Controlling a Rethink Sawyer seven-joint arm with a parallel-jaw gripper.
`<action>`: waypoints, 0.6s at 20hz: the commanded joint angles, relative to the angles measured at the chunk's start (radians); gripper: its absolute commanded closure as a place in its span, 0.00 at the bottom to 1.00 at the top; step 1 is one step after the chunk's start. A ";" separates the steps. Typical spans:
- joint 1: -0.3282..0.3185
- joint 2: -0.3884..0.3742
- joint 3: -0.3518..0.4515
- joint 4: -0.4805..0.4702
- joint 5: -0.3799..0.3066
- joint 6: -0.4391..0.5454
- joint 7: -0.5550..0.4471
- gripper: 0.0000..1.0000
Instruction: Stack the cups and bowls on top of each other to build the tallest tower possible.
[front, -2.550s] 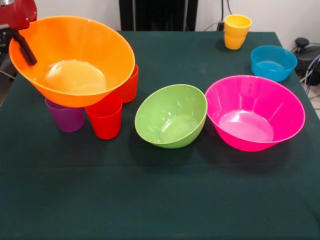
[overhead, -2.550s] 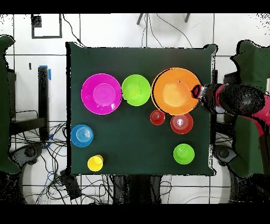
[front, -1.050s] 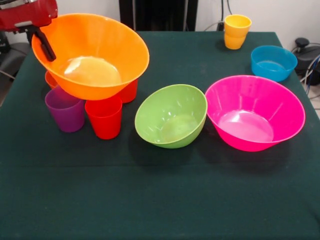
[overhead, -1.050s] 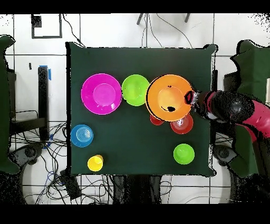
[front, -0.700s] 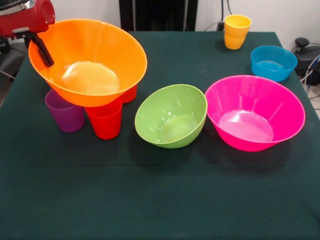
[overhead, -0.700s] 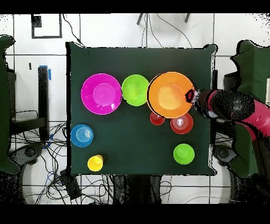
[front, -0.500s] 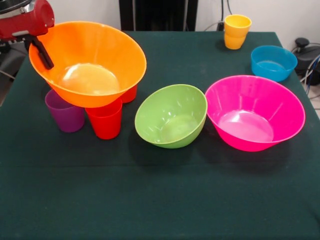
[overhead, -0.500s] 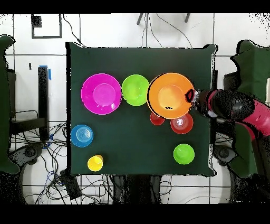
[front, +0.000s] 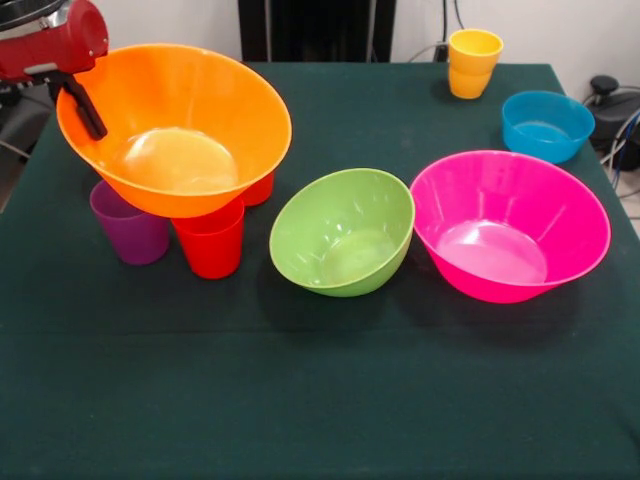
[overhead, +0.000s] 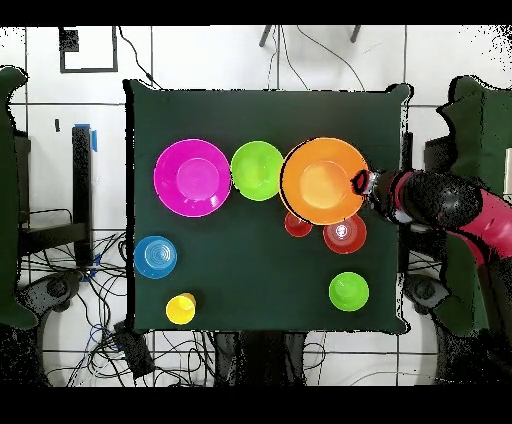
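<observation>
My gripper (front: 93, 125) is shut on the left rim of the large orange bowl (front: 185, 130), one finger inside the wall. The bowl hangs tilted over a purple cup (front: 130, 232), a red cup (front: 212, 245) and a red-orange cup (front: 263, 186); I cannot tell whether it touches them. From overhead the gripper (overhead: 362, 182) is at the orange bowl's (overhead: 322, 180) right edge. The light green bowl (front: 345, 232) and the pink bowl (front: 510, 225) stand side by side. The blue bowl (front: 547, 125) and the yellow cup (front: 474, 62) are far right.
The overhead view shows a small green bowl (overhead: 348, 291) and a small red bowl (overhead: 344, 233) close to the robot's side, below the big bowl. The dark green table (front: 320, 400) has open cloth along its near side. Cables lie on the floor off the table.
The gripper has carried the orange bowl to the right in the front view, sinking a little over the cups. In the last half second it barely moved.
</observation>
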 joint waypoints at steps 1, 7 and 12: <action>0.008 0.057 -0.046 -0.040 -0.007 0.015 -0.050 1.00; 0.004 0.080 -0.049 -0.066 -0.016 0.014 -0.071 1.00; -0.006 0.114 -0.048 -0.090 -0.027 0.006 -0.096 1.00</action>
